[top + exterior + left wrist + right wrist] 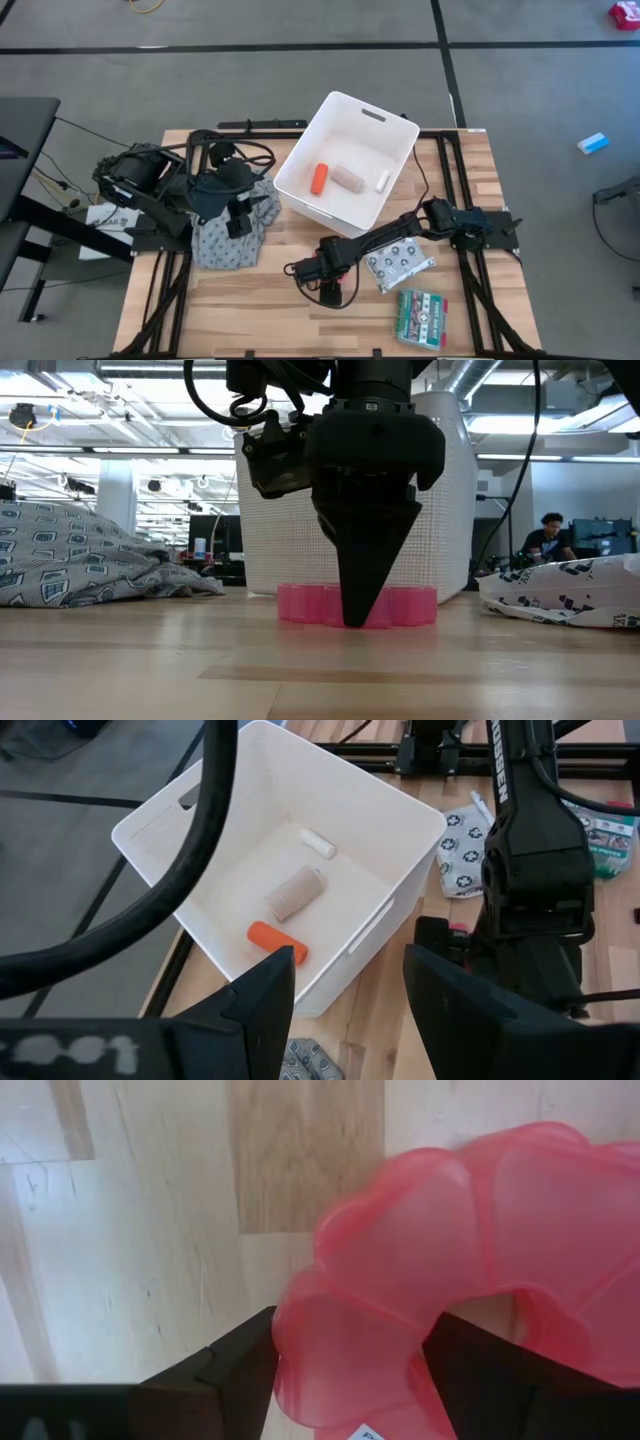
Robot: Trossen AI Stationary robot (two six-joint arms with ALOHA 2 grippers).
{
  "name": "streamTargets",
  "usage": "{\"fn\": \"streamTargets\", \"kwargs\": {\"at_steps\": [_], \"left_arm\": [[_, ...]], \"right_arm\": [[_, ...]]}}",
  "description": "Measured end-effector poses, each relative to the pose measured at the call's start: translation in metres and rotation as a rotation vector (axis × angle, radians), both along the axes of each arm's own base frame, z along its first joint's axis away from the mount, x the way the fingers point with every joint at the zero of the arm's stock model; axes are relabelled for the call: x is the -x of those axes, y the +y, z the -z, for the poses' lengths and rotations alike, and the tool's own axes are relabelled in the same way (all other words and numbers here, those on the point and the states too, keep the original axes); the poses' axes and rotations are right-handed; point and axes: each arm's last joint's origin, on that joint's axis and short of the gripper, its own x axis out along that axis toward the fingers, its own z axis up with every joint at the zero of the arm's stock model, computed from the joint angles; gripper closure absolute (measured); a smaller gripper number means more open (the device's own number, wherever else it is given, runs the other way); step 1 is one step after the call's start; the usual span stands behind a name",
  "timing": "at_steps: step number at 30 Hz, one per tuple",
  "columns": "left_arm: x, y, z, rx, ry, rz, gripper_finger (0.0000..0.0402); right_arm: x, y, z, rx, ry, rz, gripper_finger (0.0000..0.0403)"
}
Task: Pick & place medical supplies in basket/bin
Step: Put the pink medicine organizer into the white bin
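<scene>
The pink round disc [300, 605] lies flat on the wood, scalloped at its rim [480, 1230]. My right gripper [360, 622] [330, 288] stands over it near the table's near-middle, pointing down and closing on one lobe. The white bin [300, 195] stands behind it and holds the orange cylinder [319, 178], the beige gauze roll [349, 178] and the white tube [382, 181]. The clear spotted packet [400, 265] and the green-red box [425, 318] lie on the table to the right. My left gripper [350, 990] [238, 215] hangs open and empty over the grey cloth [225, 245]. My right gripper is closing on one lobe of the pink disc's scalloped rim [350, 1340] between its two fingers [240, 1370], coming from above and pointing down. The disc lies flat with its underside on the table [410, 622].
The grey patterned cloth lies bunched at the table's left, under my left arm. The bin's near wall [280, 510] rises close behind the disc. Bare wood [250, 310] lies along the near edge. A person sits in the room beyond [545, 540].
</scene>
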Motion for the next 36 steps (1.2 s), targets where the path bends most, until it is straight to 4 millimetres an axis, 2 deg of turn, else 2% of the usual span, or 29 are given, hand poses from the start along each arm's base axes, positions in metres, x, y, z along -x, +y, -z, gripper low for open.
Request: {"fn": "streamTargets", "kwargs": {"at_steps": [5, 10, 18, 23, 29, 33, 36], "left_arm": [[0.000, 0.000, 0.000, 0.002, 0.001, 0.002, 0.0223], [0.000, 0.000, 0.000, 0.002, 0.001, 0.002, 0.0223], [0.000, 0.000, 0.000, 0.002, 0.001, 0.002, 0.0223], [0.000, 0.000, 0.000, 0.002, 0.001, 0.001, 0.0223], [0.000, 0.000, 0.000, 0.002, 0.001, 0.002, 0.0223], [0.000, 0.000, 0.000, 0.001, 0.000, 0.001, 0.0223], [0.000, 0.000, 0.000, 0.001, 0.001, 0.001, 0.0223]], "right_arm": [[0.001, 0.001, -0.004, -0.004, -0.008, 0.013, 0.0199], [0.001, 0.009, -0.028, -0.043, -0.066, 0.062, 0.0214], [0.004, 0.039, -0.119, -0.198, -0.295, -0.013, 0.0209], [0.013, 0.045, -0.182, -0.252, -0.472, -0.033, 0.0212], [0.032, 0.034, -0.238, -0.194, -0.644, -0.029, 0.0205], [0.052, 0.012, -0.271, -0.089, -0.726, -0.015, 0.0207], [0.064, -0.010, -0.284, 0.008, -0.731, 0.042, 0.0207]]}}
